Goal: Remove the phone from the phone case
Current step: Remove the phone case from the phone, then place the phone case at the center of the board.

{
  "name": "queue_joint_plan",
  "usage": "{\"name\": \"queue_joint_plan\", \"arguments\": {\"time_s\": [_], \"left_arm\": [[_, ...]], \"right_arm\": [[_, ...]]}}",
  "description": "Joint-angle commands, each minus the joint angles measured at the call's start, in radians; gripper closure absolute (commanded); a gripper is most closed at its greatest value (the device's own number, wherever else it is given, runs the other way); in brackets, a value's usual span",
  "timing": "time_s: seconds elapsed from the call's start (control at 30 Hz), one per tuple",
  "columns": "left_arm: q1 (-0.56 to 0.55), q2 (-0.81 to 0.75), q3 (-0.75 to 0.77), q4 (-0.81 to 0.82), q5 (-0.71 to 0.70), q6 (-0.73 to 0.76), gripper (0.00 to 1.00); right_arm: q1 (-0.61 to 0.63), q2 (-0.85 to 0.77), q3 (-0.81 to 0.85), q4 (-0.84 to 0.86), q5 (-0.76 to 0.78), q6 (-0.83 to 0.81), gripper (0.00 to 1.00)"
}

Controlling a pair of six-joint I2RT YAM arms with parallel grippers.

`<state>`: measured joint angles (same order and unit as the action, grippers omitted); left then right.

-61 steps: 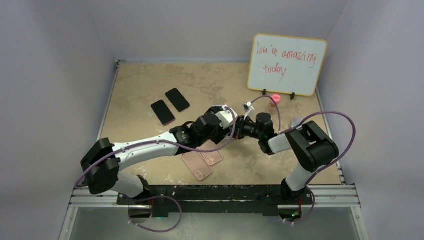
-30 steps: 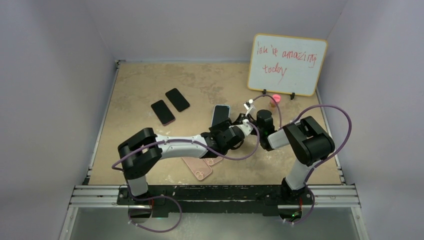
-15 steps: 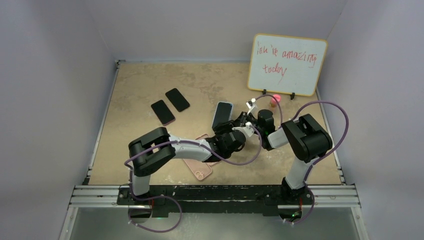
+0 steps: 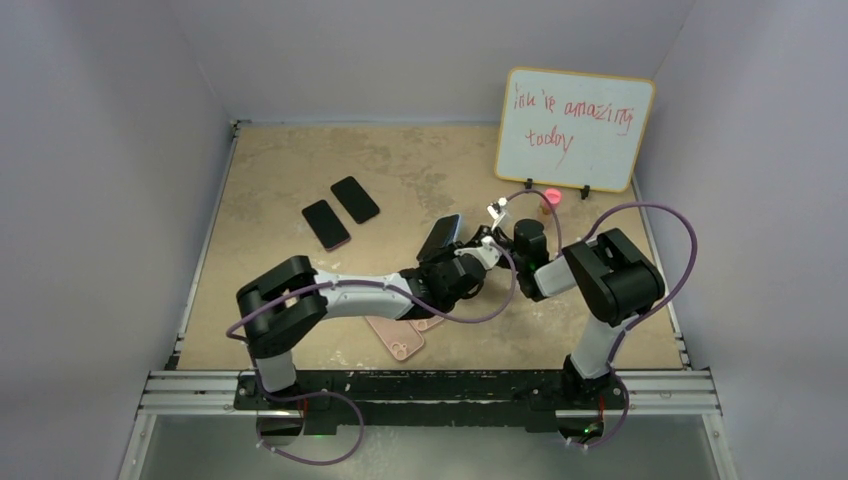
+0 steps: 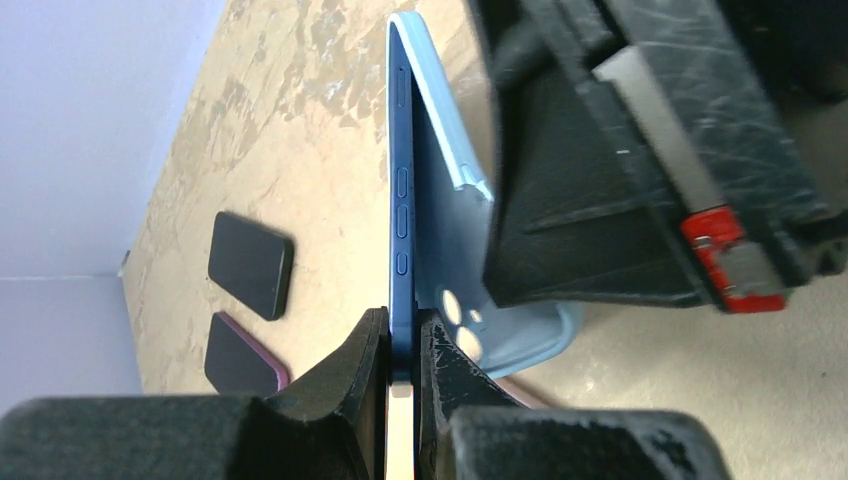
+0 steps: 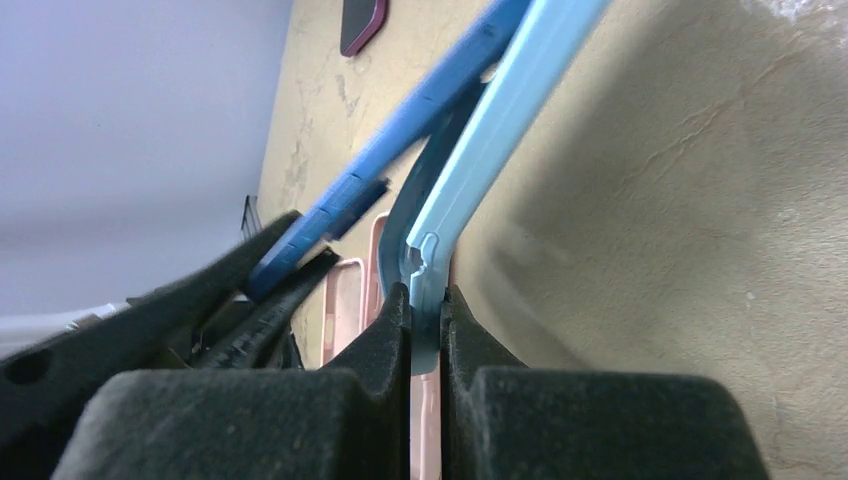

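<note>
The dark blue phone (image 5: 402,180) is held on edge above the middle of the table, partly peeled out of its light blue phone case (image 5: 445,215). My left gripper (image 5: 403,350) is shut on the phone's lower edge. My right gripper (image 6: 428,312) is shut on the rim of the case (image 6: 500,120), which bends away from the phone (image 6: 420,100). From above, the phone (image 4: 443,238) tilts up between the left gripper (image 4: 462,264) and the right gripper (image 4: 488,246), which sit close together.
Two dark phones (image 4: 326,223) (image 4: 355,199) lie at the left of the table. Two empty pink cases (image 4: 397,337) (image 4: 428,320) lie under the left arm. A whiteboard (image 4: 573,128) and a small pink object (image 4: 551,196) stand at the back right.
My left gripper has closed onto the phone's edge. The phone has tipped from nearly flat-on to steeply tilted, and the left arm's elbow has swung left. The right gripper kept its grip.
</note>
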<state>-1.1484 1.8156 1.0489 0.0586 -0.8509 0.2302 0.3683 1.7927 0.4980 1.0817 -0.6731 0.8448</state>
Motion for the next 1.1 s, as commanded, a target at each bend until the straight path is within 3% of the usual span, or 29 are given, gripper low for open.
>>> {"name": "queue_joint_plan", "arguments": {"time_s": [0.0, 0.37, 0.6, 0.73, 0.83, 1.07], "left_arm": [[0.008, -0.146, 0.022, -0.129, 0.048, -0.106, 1.0], [0.015, -0.283, 0.075, -0.334, 0.136, -0.195, 1.0], [0.061, -0.344, 0.166, -0.489, 0.191, -0.202, 1.0], [0.071, -0.411, 0.226, -0.56, 0.255, -0.204, 1.0], [0.077, -0.459, 0.242, -0.618, 0.226, -0.212, 1.0], [0.144, -0.515, 0.275, -0.767, 0.181, -0.27, 1.0]], "right_arm": [[0.002, -0.041, 0.019, 0.015, -0.017, -0.043, 1.0], [-0.005, -0.102, 0.037, -0.157, 0.058, -0.164, 1.0], [-0.008, -0.188, 0.095, -0.39, 0.105, -0.312, 1.0], [-0.008, -0.197, 0.196, -0.695, 0.068, -0.467, 1.0], [-0.008, -0.197, 0.295, -0.947, 0.069, -0.615, 1.0], [-0.008, -0.143, 0.478, -1.337, 0.079, -0.882, 1.0]]}}
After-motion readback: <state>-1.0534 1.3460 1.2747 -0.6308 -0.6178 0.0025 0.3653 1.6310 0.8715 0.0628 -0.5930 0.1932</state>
